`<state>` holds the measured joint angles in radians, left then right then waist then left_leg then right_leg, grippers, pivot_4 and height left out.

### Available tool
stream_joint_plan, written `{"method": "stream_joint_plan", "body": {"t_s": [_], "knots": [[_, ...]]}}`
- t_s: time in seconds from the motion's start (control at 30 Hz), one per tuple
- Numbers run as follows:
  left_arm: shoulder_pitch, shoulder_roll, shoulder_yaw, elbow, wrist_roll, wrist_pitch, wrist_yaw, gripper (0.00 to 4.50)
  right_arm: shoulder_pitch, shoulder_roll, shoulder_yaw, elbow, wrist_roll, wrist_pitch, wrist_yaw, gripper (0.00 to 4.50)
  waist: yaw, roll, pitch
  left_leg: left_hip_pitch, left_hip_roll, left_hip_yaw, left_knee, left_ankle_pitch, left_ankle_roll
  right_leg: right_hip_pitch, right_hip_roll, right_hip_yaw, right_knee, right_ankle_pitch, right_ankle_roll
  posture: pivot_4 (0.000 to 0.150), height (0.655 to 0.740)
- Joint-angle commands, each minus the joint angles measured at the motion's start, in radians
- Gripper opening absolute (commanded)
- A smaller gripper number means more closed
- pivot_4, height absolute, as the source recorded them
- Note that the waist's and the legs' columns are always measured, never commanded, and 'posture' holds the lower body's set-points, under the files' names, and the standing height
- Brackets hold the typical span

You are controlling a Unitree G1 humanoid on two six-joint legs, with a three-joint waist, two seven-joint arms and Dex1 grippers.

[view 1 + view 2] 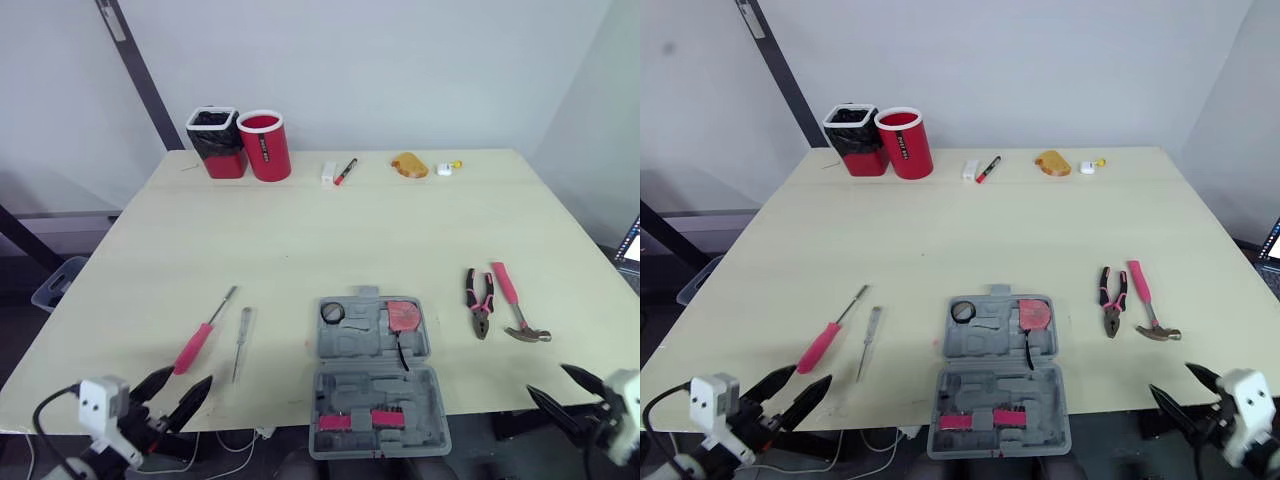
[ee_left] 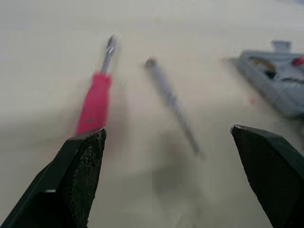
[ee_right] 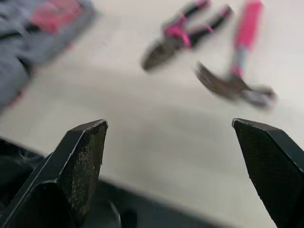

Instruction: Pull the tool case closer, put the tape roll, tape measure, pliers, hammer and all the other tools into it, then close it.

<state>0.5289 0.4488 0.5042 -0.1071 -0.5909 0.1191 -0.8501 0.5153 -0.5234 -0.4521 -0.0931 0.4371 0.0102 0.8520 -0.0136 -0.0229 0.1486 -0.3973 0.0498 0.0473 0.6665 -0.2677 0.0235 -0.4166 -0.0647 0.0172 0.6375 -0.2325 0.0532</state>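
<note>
Open tool case, contents partly indistinct; flanking it, left gripper and right gripper, jaws spread wide, empty.

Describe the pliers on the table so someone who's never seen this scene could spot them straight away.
Find the open grey tool case at the near edge of the pale table. To the robot's right of it lie two pink-handled tools side by side, and the pliers are the one closer to the case. Unlike the single-handled hammer, they have two handles.
</note>
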Motion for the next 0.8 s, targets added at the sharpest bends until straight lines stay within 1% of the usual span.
{"method": "stream_joint_plan", "body": {"t_s": [0.03,0.13,0.27,0.33,0.37,0.4,0.5,0.6,0.7,0.8], "knots": [[-0.010,0.004,0.005,-0.044,-0.012,0.002,0.005,4.50,-0.025,-0.005,-0.028,-0.029,0.023,-0.009,-0.015,4.42,0.001,0.001,0.000,0.000,0.000,0.000,0.000,0.000,0.000,0.000,0.000,0.000,0.000,0.000,0.000,0.150,0.7400],[-0.032,0.018,-0.006,-0.081,-0.029,0.019,-0.007,4.50,-0.058,-0.011,-0.012,-0.060,0.016,0.027,-0.049,4.42,0.002,0.001,0.000,0.000,0.000,0.000,0.000,0.000,0.000,0.000,-0.001,-0.001,0.000,0.000,0.000,0.150,0.7400],[-0.076,0.069,-0.034,-0.148,-0.071,0.062,-0.076,4.50,-0.124,0.001,0.054,-0.139,-0.044,0.087,-0.148,4.42,0.003,0.001,0.000,0.000,-0.001,0.000,0.000,0.000,0.000,0.000,-0.001,-0.002,0.000,0.000,0.000,0.150,0.7400],[-0.127,0.111,-0.056,-0.160,-0.092,0.089,-0.114,4.50,-0.170,0.017,0.105,-0.187,-0.065,0.169,-0.222,4.42,0.003,0.001,0.000,0.000,-0.001,0.000,0.000,0.000,0.000,0.000,0.001,-0.002,0.000,0.001,-0.001,0.150,0.7400],[-0.150,0.138,-0.073,-0.163,-0.089,0.089,-0.151,4.50,-0.197,0.024,0.134,-0.208,-0.105,0.207,-0.277,4.42,0.004,0.001,0.000,0.000,-0.002,0.000,0.000,0.001,0.002,0.000,0.002,-0.003,0.000,0.002,-0.004,0.150,0.7400],[-0.185,0.162,-0.083,-0.165,-0.108,0.111,-0.171,4.50,-0.233,0.035,0.162,-0.231,-0.126,0.292,-0.342,4.42,0.004,0.002,0.000,0.000,-0.002,0.000,0.000,0.003,0.004,0.000,0.002,-0.003,0.000,0.002,-0.004,0.150,0.7400],[-0.284,0.237,-0.135,-0.180,-0.129,0.142,-0.258,4.50,-0.342,0.082,0.242,-0.273,-0.133,0.461,-0.447,4.42,0.003,0.000,0.001,-0.001,-0.002,-0.001,0.000,0.003,0.005,0.000,0.003,-0.003,0.000,0.003,-0.004,0.150,0.7400],[-0.351,0.277,-0.184,-0.194,-0.136,0.154,-0.325,4.50,-0.431,0.159,0.277,-0.294,-0.130,0.585,-0.551,4.42,0.002,0.001,0.000,-0.001,-0.002,0.000,0.001,0.003,0.005,0.000,0.002,-0.003,0.001,0.003,-0.005,0.150,0.7400],[-0.389,0.287,-0.214,-0.212,-0.144,0.165,-0.356,4.50,-0.478,0.204,0.305,-0.290,-0.168,0.647,-0.633,4.42,0.002,0.002,0.000,-0.002,-0.005,0.001,-0.002,0.002,0.006,0.000,0.002,-0.002,0.000,0.003,-0.005,0.150,0.7400],[-0.423,0.291,-0.241,-0.249,-0.163,0.179,-0.383,4.50,-0.525,0.260,0.324,-0.249,-0.217,0.673,-0.727,4.42,0.002,0.001,0.000,-0.003,-0.008,0.001,-0.003,0.002,0.006,0.000,0.003,-0.003,-0.002,0.003,-0.005,0.150,0.7400]]}}
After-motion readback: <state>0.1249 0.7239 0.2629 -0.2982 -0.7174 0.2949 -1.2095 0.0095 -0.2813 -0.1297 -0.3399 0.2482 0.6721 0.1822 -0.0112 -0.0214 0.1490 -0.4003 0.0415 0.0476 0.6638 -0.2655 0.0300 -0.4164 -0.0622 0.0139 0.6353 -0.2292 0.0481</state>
